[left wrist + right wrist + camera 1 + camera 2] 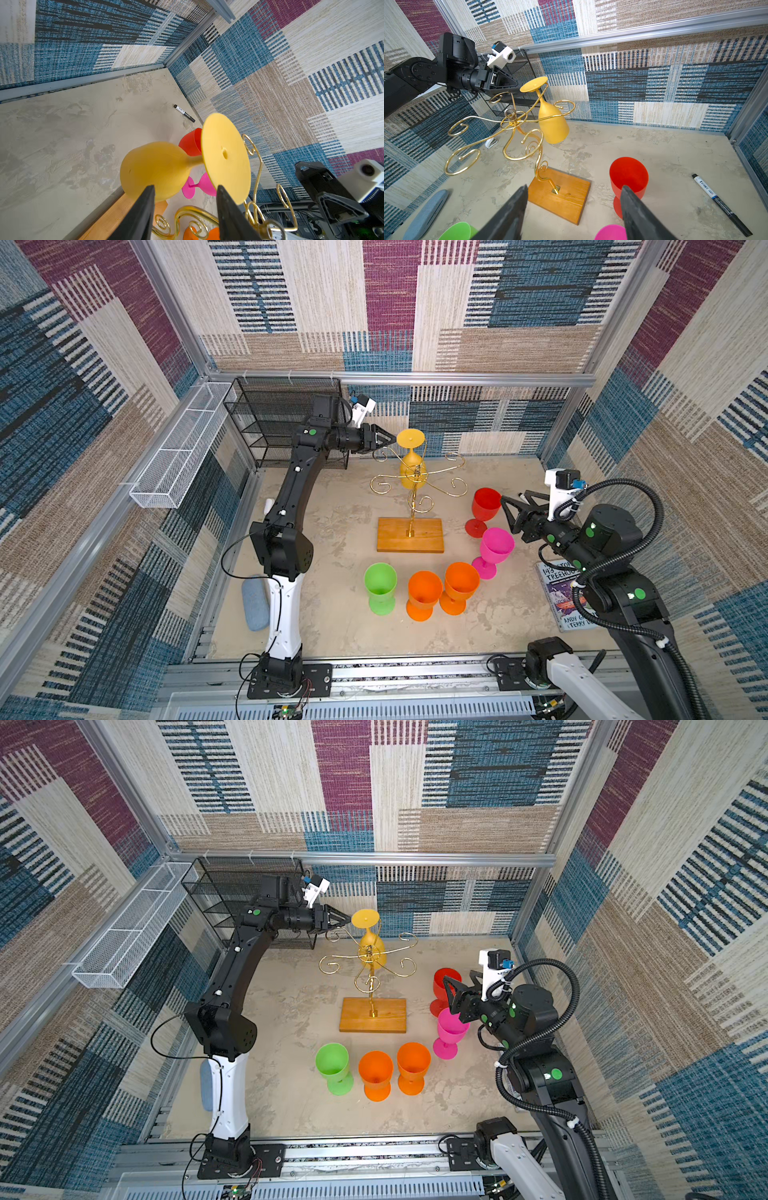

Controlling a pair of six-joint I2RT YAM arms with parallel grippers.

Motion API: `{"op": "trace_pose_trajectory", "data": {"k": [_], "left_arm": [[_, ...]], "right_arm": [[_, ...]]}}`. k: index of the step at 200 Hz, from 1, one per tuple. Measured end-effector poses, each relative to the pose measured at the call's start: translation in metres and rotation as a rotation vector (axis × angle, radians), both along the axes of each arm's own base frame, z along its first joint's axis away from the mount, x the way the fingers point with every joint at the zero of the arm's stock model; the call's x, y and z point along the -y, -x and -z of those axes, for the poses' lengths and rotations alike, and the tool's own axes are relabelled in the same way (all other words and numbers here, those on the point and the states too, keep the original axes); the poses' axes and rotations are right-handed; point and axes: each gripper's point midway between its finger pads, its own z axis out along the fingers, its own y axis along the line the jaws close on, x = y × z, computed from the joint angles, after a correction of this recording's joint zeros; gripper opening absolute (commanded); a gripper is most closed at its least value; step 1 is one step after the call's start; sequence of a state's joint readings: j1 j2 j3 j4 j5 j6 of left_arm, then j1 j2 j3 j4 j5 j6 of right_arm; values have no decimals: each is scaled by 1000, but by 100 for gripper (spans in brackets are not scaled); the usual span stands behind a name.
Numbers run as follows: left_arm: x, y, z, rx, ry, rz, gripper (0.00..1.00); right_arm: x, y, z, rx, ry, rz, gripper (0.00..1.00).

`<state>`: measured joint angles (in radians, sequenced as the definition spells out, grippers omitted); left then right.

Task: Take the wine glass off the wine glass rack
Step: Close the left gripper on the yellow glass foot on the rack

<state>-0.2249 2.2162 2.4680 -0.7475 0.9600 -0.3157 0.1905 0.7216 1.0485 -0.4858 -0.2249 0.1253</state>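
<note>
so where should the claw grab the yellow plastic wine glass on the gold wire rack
The thin stem just under the round foot, from the left claw's side: the yellow glass hangs upside down, its bowl likely too wide.

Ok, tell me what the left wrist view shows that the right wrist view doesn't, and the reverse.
Only the left wrist view: the orange glass, seen through the gold wires.
Only the right wrist view: the green glass, the black mesh shelf and the blue pouch.
Both: the yellow glass hanging upside down on the rack, the red glass, the pink glass and the marker.
</note>
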Motion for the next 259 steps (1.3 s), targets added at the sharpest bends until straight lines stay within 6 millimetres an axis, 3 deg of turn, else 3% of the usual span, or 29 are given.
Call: {"op": "trace_pose_trajectory", "data": {"k": [65, 119, 259], "left_arm": [[-10, -2, -22, 29, 66, -32, 50], [0, 1, -36, 32, 146, 10, 50], [26, 2, -19, -11, 137, 65, 48]], "right_arm": [[1, 2, -2, 12, 6, 1, 71], [0, -2, 8, -11, 13, -1, 71], [-2, -9, 16, -39, 22, -2, 71]]}}
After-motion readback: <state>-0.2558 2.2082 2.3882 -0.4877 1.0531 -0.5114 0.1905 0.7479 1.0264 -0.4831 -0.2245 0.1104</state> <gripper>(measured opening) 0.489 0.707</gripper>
